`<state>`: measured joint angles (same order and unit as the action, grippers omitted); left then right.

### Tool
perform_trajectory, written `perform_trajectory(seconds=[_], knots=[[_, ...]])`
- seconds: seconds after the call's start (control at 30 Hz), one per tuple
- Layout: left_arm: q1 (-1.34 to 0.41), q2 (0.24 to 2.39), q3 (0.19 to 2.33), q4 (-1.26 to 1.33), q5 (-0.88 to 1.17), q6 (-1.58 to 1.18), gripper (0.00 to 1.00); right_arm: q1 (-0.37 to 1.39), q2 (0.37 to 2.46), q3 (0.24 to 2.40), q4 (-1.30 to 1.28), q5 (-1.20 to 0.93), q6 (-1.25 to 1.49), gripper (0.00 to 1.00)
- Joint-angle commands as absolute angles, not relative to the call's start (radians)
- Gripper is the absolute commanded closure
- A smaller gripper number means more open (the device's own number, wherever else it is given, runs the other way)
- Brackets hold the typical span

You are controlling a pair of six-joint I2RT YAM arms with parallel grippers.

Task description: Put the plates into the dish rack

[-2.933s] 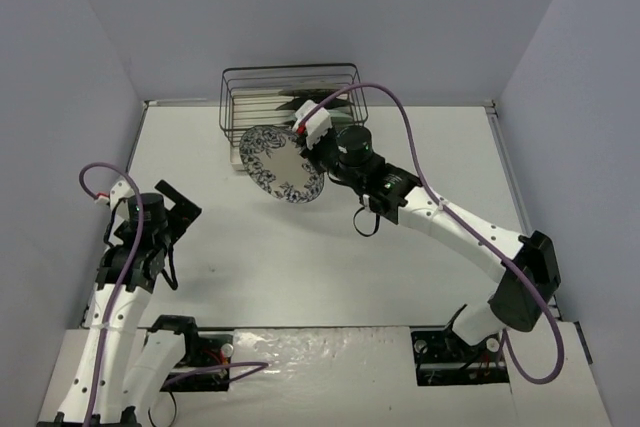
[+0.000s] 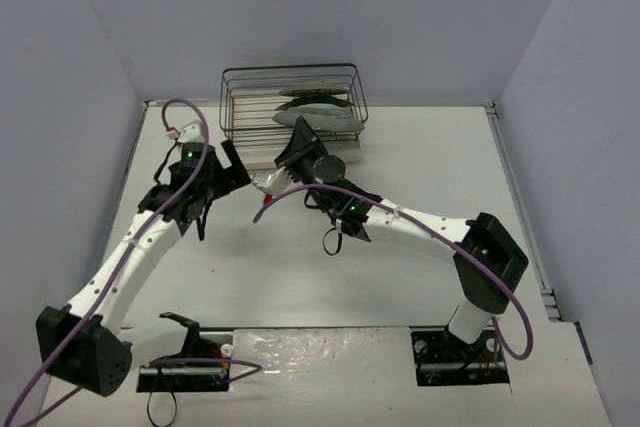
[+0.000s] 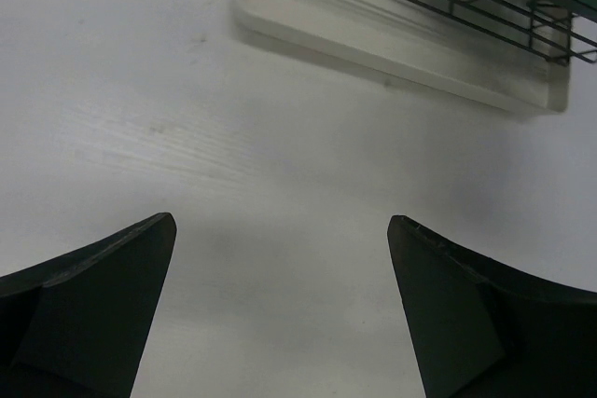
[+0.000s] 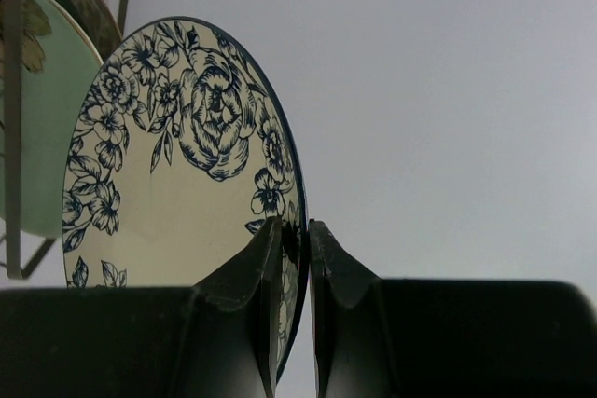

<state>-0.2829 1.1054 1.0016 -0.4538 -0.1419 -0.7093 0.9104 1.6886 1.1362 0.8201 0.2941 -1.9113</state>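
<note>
Your left tool (image 3: 280,218) hangs over the matte white table (image 3: 233,137), near the cream base of the dish rack (image 2: 238,117). Behind the rack's thin black wires a glossy mint-green plate (image 4: 42,137) stands on edge. Just beside it stands the round white plate (image 4: 168,184) with its blue floral rim, upright too. Your right tool (image 4: 297,226) is clamped on that rim. The left tool's fingers are spread wide apart.

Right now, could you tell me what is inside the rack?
In the rack: the floral plate, pinched at its rim by the right gripper, the mint plate behind it, and darker plate edges further back, mostly covered by the mint one.
</note>
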Motion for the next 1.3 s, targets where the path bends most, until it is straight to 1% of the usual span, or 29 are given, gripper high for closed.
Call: perform_trajectory(seconds=[0.0, 0.13, 0.2, 0.27, 0.37, 0.43, 0.53, 0.6, 0.7, 0.8, 0.9, 1.03, 1.1, 1.23, 1.27], knots=[[-0.318, 1.262, 1.187, -0.334, -0.048, -0.529, 0.04, 0.905, 1.443, 1.155, 0.871, 0.365, -1.997, 1.0], [-0.32, 1.403, 1.298, -0.274, 0.092, -0.496, 0.06, 0.898, 1.347, 1.185, 0.692, 0.356, -1.842, 1.0], [-0.328, 1.454, 1.326, -0.261, 0.143, -0.481, 0.09, 0.888, 1.318, 1.178, 0.672, 0.35, -1.815, 1.0], [-0.342, 1.492, 1.38, -0.259, 0.144, -0.464, 0.11, 0.88, 1.299, 1.175, 0.649, 0.347, -1.793, 1.0], [-0.383, 1.558, 1.444, -0.257, 0.152, -0.343, 0.12, 0.859, 1.27, 1.186, 0.609, 0.341, -1.736, 1.0], [-0.411, 1.582, 1.456, -0.221, 0.137, -0.264, 0.13, 0.849, 1.255, 1.191, 0.606, 0.351, -1.709, 1.0], [-0.467, 1.616, 1.463, -0.132, 0.072, -0.129, 0.08, 0.839, 1.228, 1.203, 0.587, 0.355, -1.66, 1.0], [-0.486, 1.649, 1.486, -0.102, 0.04, -0.053, 0.07, 0.83, 1.215, 1.215, 0.577, 0.359, -1.615, 1.0], [-0.486, 1.768, 1.631, -0.143, 0.006, -0.016, 0.07, 0.819, 1.193, 1.221, 0.577, 0.365, -1.558, 1.0], [-0.485, 1.873, 1.775, -0.234, -0.079, -0.007, 0.07, 0.81, 1.179, 1.225, 0.566, 0.367, -1.517, 1.0], [-0.482, 1.953, 1.88, -0.248, -0.136, -0.003, 0.07, 0.802, 1.169, 1.23, 0.541, 0.361, -1.481, 1.0], [-0.468, 2.048, 2.032, -0.297, -0.128, -0.015, 0.09, 0.797, 1.162, 1.238, 0.524, 0.365, -1.452, 1.0], [-0.459, 2.073, 2.071, -0.296, -0.14, -0.024, 0.13, 0.796, 1.157, 1.244, 0.52, 0.365, -1.439, 1.0], [-0.435, 2.112, 2.121, -0.284, -0.111, -0.031, 0.15, 0.793, 1.152, 1.274, 0.481, 0.369, -1.403, 1.0], [-0.428, 2.125, 2.138, -0.287, -0.103, -0.039, 0.17, 0.793, 1.148, 1.278, 0.474, 0.365, -1.393, 1.0]])
